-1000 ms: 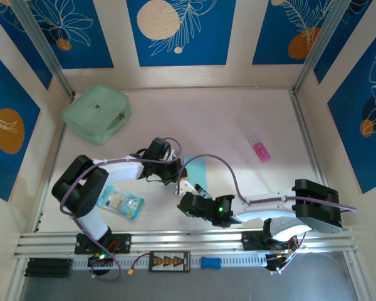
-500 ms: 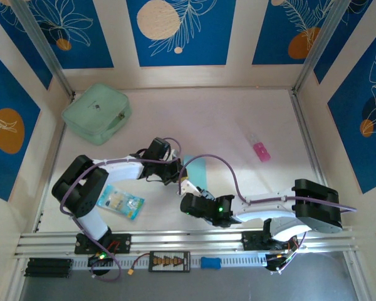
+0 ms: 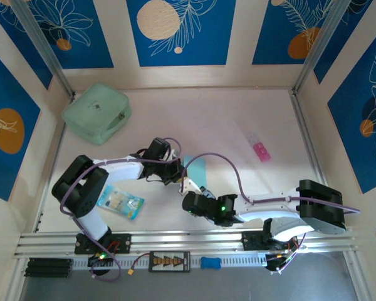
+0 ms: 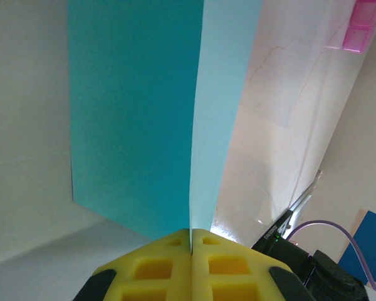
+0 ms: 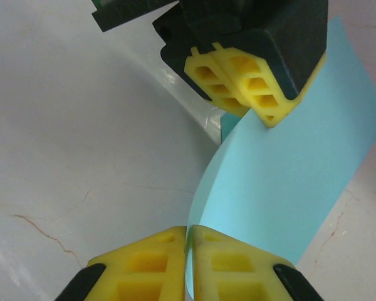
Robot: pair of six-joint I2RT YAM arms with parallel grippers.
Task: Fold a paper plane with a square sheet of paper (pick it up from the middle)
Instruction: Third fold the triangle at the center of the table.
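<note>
The square sheet of paper [image 3: 196, 168] is light blue and held off the table between both grippers near the table's middle front. My left gripper [image 4: 191, 233] is shut on one edge of the sheet [image 4: 131, 119], which stands on edge in front of its yellow pads [image 4: 153, 266]. My right gripper [image 5: 187, 233] is shut on the near end of the same edge, and the sheet [image 5: 288, 169] bows in a curve up to the left gripper [image 5: 247, 84] facing it. In the top view the left gripper [image 3: 178, 172] and right gripper [image 3: 189, 191] sit close together. No folded plane shape is visible.
A mint-green zip pouch [image 3: 96, 113] lies at the back left. A printed blue-and-white packet [image 3: 120, 202] lies beside the left arm's base. A pink clear box [image 3: 260, 149] sits at the right. A purple cable [image 3: 229, 169] arcs over the right arm.
The right gripper has shifted slightly toward the back right, and the sheet between the two grippers now bows into a curve. The left arm has barely moved.
</note>
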